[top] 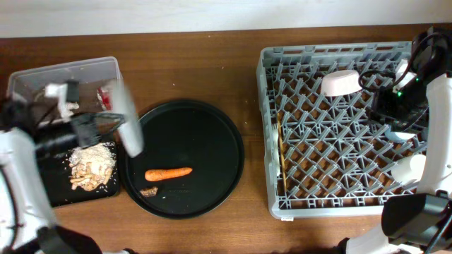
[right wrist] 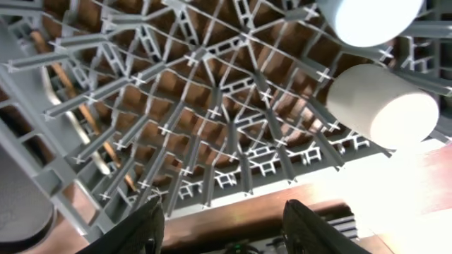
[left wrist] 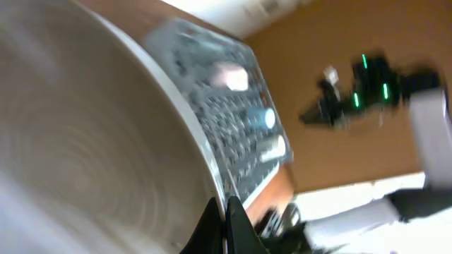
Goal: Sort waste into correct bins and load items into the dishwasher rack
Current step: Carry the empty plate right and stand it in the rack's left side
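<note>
Evidently the plate was in hand: the left gripper pinched the tilted pale grey plate by its rim near the tabletop's left edge, beside the shallow black tray. Next, probably, a carry to the dishwasher rack, where the right gripper hung part-open, empty.

Left gripper clamped on tilted grey plate; food scraps just beside it, carrot farther off on round black tray.

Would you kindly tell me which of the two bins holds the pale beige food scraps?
The shallow black rectangular tray: the food scraps are piled in it, whereas the clear tub beyond it holds a red wrapper.
</note>
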You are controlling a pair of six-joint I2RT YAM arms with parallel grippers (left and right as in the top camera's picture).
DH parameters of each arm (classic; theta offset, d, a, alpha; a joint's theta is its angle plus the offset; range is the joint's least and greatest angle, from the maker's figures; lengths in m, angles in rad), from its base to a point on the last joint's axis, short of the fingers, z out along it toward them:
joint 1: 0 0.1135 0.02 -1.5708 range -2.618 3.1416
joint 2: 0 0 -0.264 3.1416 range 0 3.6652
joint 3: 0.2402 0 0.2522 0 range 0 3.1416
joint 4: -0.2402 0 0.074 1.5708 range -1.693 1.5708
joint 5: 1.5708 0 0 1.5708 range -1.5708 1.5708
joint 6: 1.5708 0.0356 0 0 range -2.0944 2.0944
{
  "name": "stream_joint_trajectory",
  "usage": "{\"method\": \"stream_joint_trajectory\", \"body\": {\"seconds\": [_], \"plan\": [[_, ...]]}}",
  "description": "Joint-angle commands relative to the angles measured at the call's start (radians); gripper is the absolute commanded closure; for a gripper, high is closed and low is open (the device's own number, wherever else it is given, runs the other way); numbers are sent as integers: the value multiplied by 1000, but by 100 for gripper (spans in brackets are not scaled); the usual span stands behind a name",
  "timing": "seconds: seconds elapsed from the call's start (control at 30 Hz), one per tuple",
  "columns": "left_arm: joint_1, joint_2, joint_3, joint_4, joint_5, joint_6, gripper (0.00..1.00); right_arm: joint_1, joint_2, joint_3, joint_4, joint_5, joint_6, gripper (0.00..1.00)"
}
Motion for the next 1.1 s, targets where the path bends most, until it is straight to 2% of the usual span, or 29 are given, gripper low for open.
{"method": "stream_joint_trajectory", "body": {"seconds": [0.0,0.1,0.17,0.27,0.37,0.57,0.67,0.9,1.0,1.07], "plan": [[-192,-32,37,83,146,15,100,-1,3,0,-6,65,38,43],[-365,-27,37,255,306,-19,100,-1,3,0,-6,54,38,43],[-463,-23,37,402,276,-170,100,-1,3,0,-6,49,38,42],[-607,-19,37,650,20,-552,100,0,3,0,-6,49,38,42],[-709,-19,37,833,-163,-753,100,0,3,0,-6,49,38,42],[-845,10,37,1085,-384,-928,100,0,3,0,-6,49,38,42],[-893,68,37,1231,-393,-1011,100,0,3,0,-6,49,38,43],[-1014,281,37,1663,-402,-1316,100,0,3,-7,-6,49,38,42],[-1056,357,37,1739,-483,-1456,100,0,3,-29,-6,49,38,42],[-1077,399,37,1815,-478,-1508,100,0,3,-40,-3,49,38,42]]}}
